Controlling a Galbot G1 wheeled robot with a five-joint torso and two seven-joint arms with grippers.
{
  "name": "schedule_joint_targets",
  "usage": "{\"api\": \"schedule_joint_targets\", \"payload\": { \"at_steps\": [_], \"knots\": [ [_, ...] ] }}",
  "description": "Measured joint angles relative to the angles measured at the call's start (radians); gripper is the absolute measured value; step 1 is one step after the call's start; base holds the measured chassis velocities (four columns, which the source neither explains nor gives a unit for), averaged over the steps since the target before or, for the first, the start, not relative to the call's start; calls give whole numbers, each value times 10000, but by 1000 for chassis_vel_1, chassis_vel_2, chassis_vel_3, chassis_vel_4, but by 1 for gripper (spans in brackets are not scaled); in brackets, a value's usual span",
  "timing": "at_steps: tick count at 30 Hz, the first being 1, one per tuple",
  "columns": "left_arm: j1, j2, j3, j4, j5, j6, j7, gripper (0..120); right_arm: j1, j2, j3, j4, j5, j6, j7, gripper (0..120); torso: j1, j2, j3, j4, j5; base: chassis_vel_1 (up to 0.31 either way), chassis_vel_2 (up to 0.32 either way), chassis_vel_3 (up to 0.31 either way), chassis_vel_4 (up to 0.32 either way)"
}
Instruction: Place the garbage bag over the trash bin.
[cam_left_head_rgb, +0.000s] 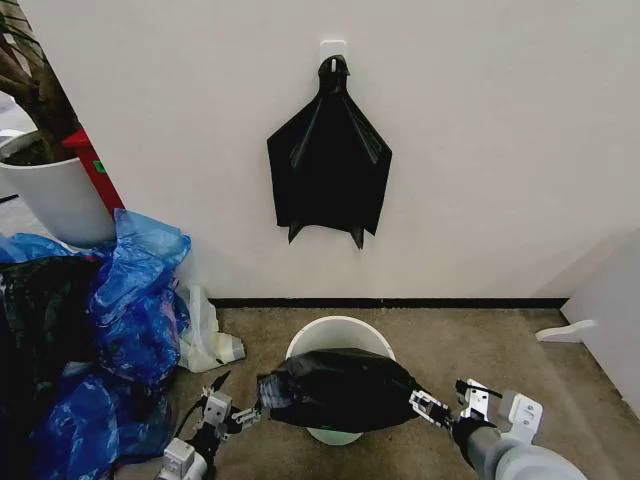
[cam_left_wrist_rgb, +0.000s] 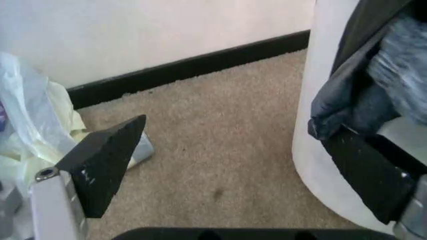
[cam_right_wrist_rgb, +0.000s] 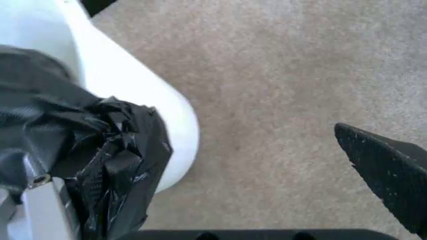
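Observation:
The trash bin (cam_left_head_rgb: 338, 333) is a small off-white bucket standing on the carpet close to the wall. The black garbage bag (cam_left_head_rgb: 338, 388) lies stretched across the near half of its rim. My left gripper (cam_left_head_rgb: 238, 408) is at the bag's left end and my right gripper (cam_left_head_rgb: 440, 406) at its right end. The left gripper (cam_left_wrist_rgb: 230, 131) is open: one finger (cam_left_wrist_rgb: 100, 165) hangs over the carpet, the other (cam_left_wrist_rgb: 367, 182) rests in the bag's left end. The right gripper (cam_right_wrist_rgb: 200, 150) is also open, with crumpled bag (cam_right_wrist_rgb: 113, 165) draped over its inner finger beside the bin (cam_right_wrist_rgb: 153, 115).
A flat fan-shaped black bundle (cam_left_head_rgb: 330, 165) hangs from a wall hook above the bin. Blue plastic bags (cam_left_head_rgb: 135, 310) and a pale bag (cam_left_head_rgb: 205, 338) are piled to the left, behind them a white plant pot (cam_left_head_rgb: 55, 195). A white panel (cam_left_head_rgb: 610, 300) stands at the right.

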Motion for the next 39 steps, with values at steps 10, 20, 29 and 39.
{"api": "schedule_joint_targets", "payload": {
  "at_steps": [10,20,29,39],
  "knots": [
    [-800,-673,226,507,879,-294,71,100,-494,331,-71,-1202,-1749,982,-2366,100,0,0,0,0,-1,0,0,0,0],
    [-1564,-906,371,782,1219,-263,32,100,-637,573,-120,-2439,-3312,2668,-4320,100,0,1,0,-1,0,0,0,0,0],
    [-2119,-1151,459,1276,1377,-74,-16,100,-135,652,-132,-3239,-3592,2915,-4946,100,0,2,0,0,0,0,0,0,0],
    [-1319,-1182,275,792,1784,-285,-26,100,-688,562,-216,-2171,-3505,2718,-4356,100,0,2,-1,0,-3,0,0,0,0]
  ]
}}
